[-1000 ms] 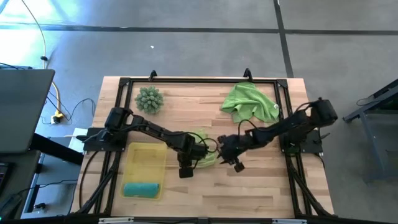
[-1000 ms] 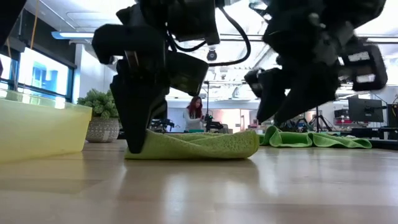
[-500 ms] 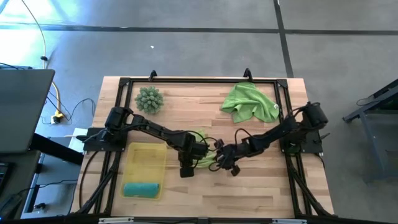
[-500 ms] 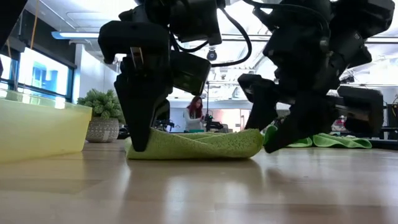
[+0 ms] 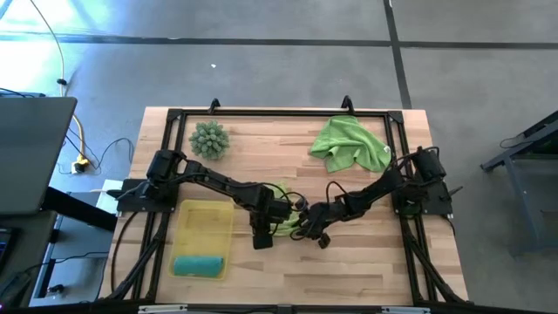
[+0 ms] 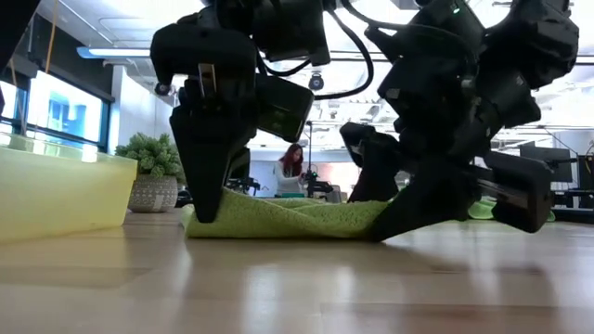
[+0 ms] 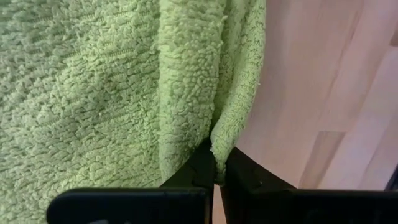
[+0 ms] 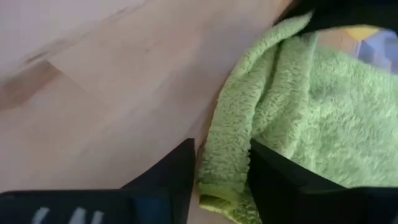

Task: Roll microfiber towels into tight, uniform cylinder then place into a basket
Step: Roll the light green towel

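Note:
A lime green towel (image 5: 283, 220) lies folded flat on the table's middle, between my two grippers, and also shows in the low view (image 6: 288, 218). My left gripper (image 5: 261, 234) is shut on its left end. My right gripper (image 5: 305, 231) is down at its right end, open, with a finger on either side of the towel's edge (image 8: 221, 171). A second lime green towel (image 5: 349, 144) lies crumpled at the far right. A rolled teal towel (image 5: 199, 264) lies in the near end of the yellow basket (image 5: 187, 209). My left gripper pinches the towel's edge (image 7: 219, 146) between its two fingers (image 7: 199, 169), coming from above and pointing down. The rest of the towel lies on the table. My right gripper: its fingers (image 8: 171, 171) straddle the folded edge; I cannot tell whether they touch it.
A spiky pale-green potted plant sits at the far left. The basket stands close to the left of my left gripper (image 6: 206, 209). Bare wood lies along the near edge, to the right of the basket. A black frame runs around the table's left, far and right sides.
My right gripper has gone toward the table's left edge and down, from just right of the towel to the towel's right end, and now stands over that edge. The right arm has stretched out lower over the table.

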Tool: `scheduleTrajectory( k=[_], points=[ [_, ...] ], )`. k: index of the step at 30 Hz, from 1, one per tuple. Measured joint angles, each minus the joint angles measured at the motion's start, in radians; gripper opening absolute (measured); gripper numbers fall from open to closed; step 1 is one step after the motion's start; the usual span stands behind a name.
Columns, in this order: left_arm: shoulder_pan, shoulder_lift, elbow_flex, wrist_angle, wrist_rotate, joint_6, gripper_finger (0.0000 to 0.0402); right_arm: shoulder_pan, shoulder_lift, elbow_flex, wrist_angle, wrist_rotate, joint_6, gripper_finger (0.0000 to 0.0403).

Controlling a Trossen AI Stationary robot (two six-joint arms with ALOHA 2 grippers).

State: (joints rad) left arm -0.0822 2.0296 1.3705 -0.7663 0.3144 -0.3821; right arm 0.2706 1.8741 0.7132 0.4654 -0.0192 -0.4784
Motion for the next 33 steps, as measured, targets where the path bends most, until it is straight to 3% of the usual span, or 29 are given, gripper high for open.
scheduleTrajectory(
  k=[3, 10, 18, 23, 27, 33],
  points=[
    [-0.009, 0.0, 0.0, -0.001, 0.005, -0.024, 0.0, -0.009, 0.002, 0.0, -0.002, -0.022, 0.06, 0.0103],
    [-0.042, -0.035, 0.001, -0.02, -0.017, -0.088, 0.0014, -0.083, 0.005, 0.0, -0.003, -0.189, 0.22, 0.0009],
    [-0.089, -0.058, 0.001, -0.063, -0.09, -0.19, 0.0036, -0.163, 0.007, 0.014, -0.019, -0.391, 0.528, 0.0005],
    [-0.128, -0.058, 0.001, -0.076, -0.134, -0.244, 0.0056, -0.195, 0.007, 0.033, -0.025, -0.452, 0.781, 0.0003],
    [-0.165, -0.068, 0.009, -0.067, -0.184, -0.272, 0.0073, -0.219, 0.007, 0.044, -0.032, -0.463, 0.877, 0.0003],
    [-0.223, -0.068, 0.037, -0.064, -0.44, -0.234, 0.0108, -0.241, 0.033, 0.05, -0.018, -0.457, 0.935, 0.0003]
  ],
)
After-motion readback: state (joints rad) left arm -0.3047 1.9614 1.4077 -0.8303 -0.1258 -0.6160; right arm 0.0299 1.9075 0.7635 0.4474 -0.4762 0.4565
